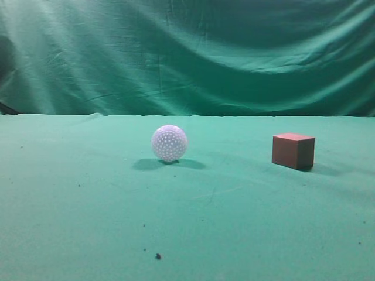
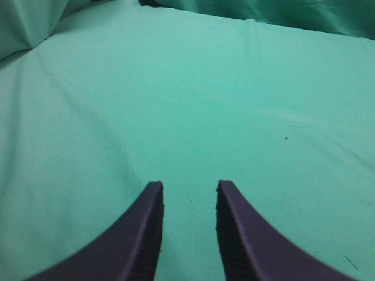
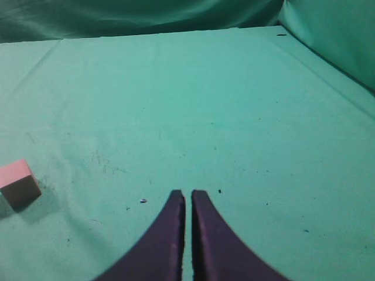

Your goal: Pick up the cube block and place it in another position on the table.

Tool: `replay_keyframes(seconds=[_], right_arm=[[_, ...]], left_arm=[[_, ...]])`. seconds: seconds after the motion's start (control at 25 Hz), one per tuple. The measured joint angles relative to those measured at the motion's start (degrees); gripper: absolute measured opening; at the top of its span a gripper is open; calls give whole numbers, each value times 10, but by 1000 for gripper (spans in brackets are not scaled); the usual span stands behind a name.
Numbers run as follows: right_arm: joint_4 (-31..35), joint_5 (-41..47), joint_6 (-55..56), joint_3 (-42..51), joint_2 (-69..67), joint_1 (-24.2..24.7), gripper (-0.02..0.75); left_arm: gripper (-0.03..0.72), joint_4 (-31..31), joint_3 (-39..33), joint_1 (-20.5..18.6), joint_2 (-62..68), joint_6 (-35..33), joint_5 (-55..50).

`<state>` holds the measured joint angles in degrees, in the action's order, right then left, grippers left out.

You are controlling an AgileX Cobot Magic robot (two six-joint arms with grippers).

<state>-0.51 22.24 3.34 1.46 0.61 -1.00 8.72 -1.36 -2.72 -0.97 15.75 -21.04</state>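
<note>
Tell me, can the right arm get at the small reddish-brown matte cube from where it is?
Probably yes. The cube block sits alone on the green cloth table, left of the right gripper, with nothing between them. The jaws look nearly shut, so they must open first.

The right gripper hung closed above the table; the cube sat at nine o'clock.

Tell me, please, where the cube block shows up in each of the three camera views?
Exterior view: the cube block sits right of centre on the table, well right of the white ball.
Left wrist view: not in it; only green cloth ahead of the left gripper.
Right wrist view: at the left edge, left of the right gripper.
Shared landmark: the green cloth.
</note>
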Motion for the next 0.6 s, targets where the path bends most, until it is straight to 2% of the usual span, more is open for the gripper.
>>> replay_keyframes(seconds=[0.4,0.52,0.6], right_arm=[[1,-17,3,1,0,0,0],[81,-134,36,2,0,0,0],[107,-229,42,2,0,0,0]], left_arm=[[262,0,0,0,0,0,0],[262,0,0,0,0,0,0],[262,0,0,0,0,0,0]])
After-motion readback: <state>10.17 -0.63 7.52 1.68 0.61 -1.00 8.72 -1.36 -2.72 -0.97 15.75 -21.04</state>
